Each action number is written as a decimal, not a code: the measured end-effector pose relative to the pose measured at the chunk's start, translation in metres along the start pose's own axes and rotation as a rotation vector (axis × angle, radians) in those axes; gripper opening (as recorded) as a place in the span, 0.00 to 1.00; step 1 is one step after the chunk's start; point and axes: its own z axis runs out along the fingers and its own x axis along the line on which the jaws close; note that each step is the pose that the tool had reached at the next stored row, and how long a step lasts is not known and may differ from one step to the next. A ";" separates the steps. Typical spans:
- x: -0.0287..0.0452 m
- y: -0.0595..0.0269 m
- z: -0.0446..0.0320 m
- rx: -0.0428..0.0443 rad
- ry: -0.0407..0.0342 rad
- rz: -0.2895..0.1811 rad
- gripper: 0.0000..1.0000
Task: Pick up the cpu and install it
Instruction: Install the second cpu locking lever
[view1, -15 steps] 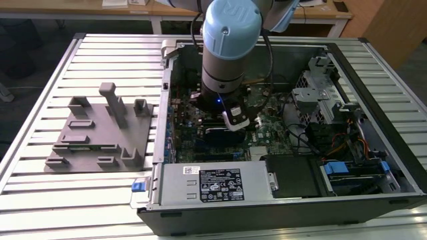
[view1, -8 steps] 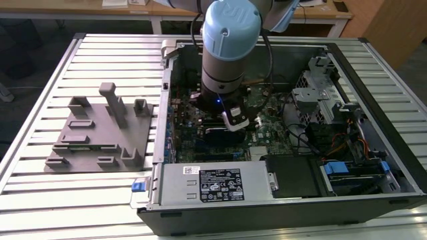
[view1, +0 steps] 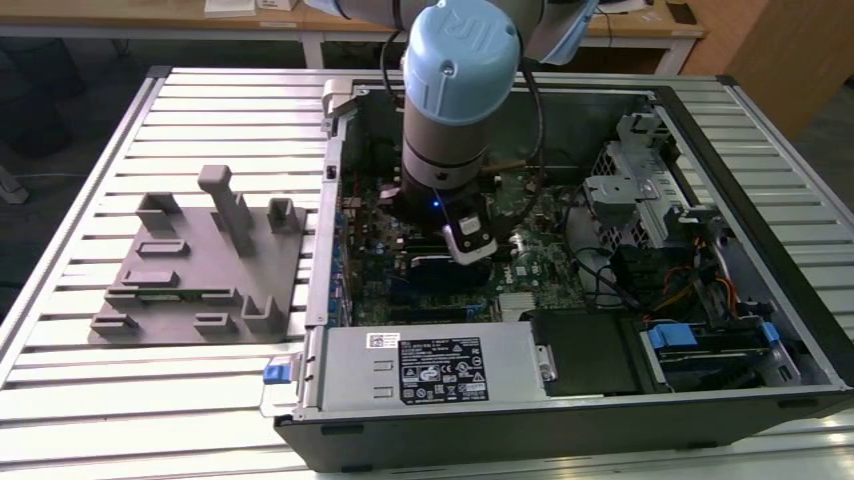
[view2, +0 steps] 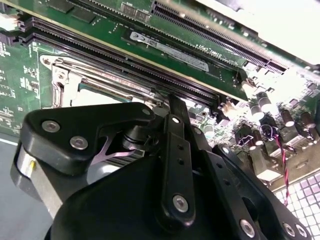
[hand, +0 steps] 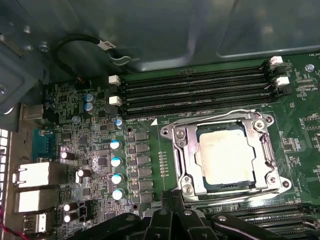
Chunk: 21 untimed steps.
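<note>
The cpu (hand: 224, 156), a pale silver square chip, lies flat inside the motherboard socket, and the socket's metal frame (hand: 182, 150) surrounds it. In the exterior view my gripper (view1: 474, 243) hangs inside the open computer case (view1: 694, 400), low over the green motherboard (view1: 527, 270). In the first wrist view the gripper's black body (hand: 172, 217) sits just beside the socket's edge, apart from the cpu. The second wrist view has the black gripper linkage (view2: 172, 165) in front, covering most of the socket (view2: 87, 87). I see nothing in the gripper.
Black memory slots (hand: 195, 92) run along one side of the socket. The grey power supply (view1: 427, 365) stands at the case's near side, with drive cages and cables (view1: 667, 250) at the exterior view's right. A grey fixture plate (view1: 200, 265) lies on the slatted table (view1: 80, 380).
</note>
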 end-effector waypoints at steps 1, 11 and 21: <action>0.0003 -0.0001 0.0002 0.0000 0.0000 0.000 0.11; 0.0005 -0.0005 0.0013 0.0001 0.0000 0.000 0.11; 0.0012 0.0039 -0.0138 -0.0003 0.0000 0.000 0.11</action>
